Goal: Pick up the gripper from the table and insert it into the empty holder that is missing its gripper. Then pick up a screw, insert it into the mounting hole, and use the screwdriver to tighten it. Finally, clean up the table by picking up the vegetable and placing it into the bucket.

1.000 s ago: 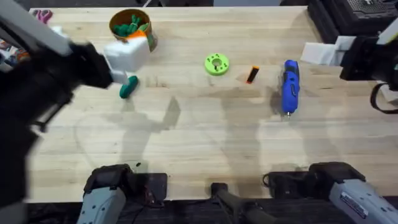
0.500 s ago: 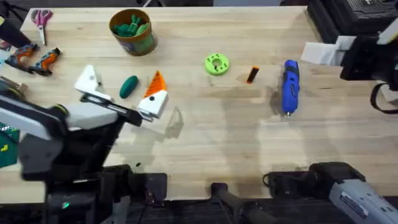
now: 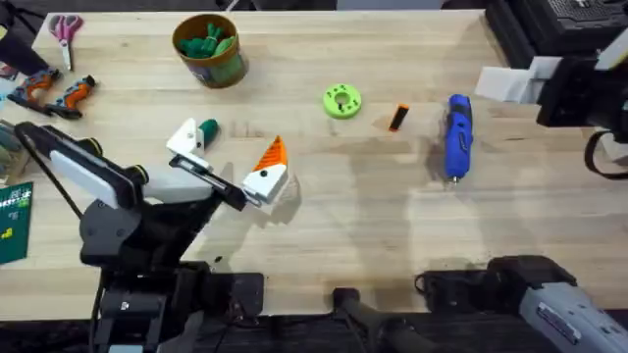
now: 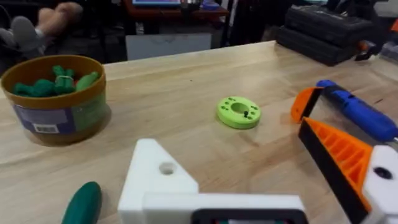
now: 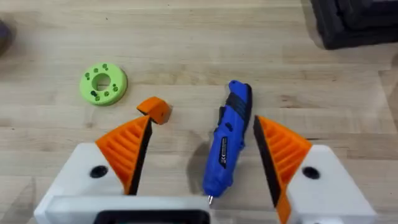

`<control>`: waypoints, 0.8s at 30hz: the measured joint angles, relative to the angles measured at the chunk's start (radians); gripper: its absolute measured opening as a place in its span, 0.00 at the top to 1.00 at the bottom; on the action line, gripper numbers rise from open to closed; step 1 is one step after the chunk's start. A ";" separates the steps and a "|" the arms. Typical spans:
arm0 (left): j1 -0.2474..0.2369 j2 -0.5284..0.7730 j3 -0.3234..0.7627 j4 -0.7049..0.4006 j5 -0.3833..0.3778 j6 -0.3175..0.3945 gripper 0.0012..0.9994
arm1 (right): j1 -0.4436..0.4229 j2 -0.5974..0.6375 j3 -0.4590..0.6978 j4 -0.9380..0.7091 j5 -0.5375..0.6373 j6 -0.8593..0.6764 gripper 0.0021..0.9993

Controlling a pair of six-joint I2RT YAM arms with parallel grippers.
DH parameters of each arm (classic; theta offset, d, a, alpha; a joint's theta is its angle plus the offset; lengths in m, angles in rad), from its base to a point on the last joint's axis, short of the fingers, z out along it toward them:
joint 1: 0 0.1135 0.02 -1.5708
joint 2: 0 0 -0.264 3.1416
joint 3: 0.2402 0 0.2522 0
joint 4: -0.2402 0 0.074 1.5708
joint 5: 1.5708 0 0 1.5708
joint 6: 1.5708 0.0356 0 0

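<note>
1. The left gripper [image 3: 228, 162] hovers low over the table's left half, fingers spread wide and empty; its plain white holder [image 3: 184, 140] is near one green vegetable [image 3: 207, 130].
2. One bucket [image 3: 209, 49] stands beyond it.
3. One orange gripper piece [image 3: 397, 118] lies well right, between one green disc [image 3: 341, 101] and one screwdriver [image 3: 457, 135].
4. The right gripper [image 5: 202, 163] hangs open above the screwdriver.
</note>
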 joint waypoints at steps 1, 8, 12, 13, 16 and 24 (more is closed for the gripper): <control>0.000 0.000 0.000 0.000 0.005 -0.013 0.01 | 0.000 0.000 0.000 0.000 0.000 0.000 0.05; -0.001 0.000 0.000 0.000 0.033 -0.052 0.01 | 0.000 0.000 0.000 0.000 0.000 0.000 0.05; -0.001 0.000 0.000 0.000 0.036 -0.060 0.01 | 0.000 0.000 0.000 0.000 0.000 0.000 0.05; -0.001 0.000 0.000 0.000 0.036 -0.062 0.01 | 0.000 0.000 0.000 0.000 0.000 0.000 0.05; -0.001 0.000 0.000 0.000 0.037 -0.063 0.01 | 0.000 0.000 0.000 0.000 0.000 0.003 0.05; -0.001 0.000 0.000 0.000 0.039 -0.066 0.01 | 0.000 0.000 0.000 0.000 0.000 0.003 0.05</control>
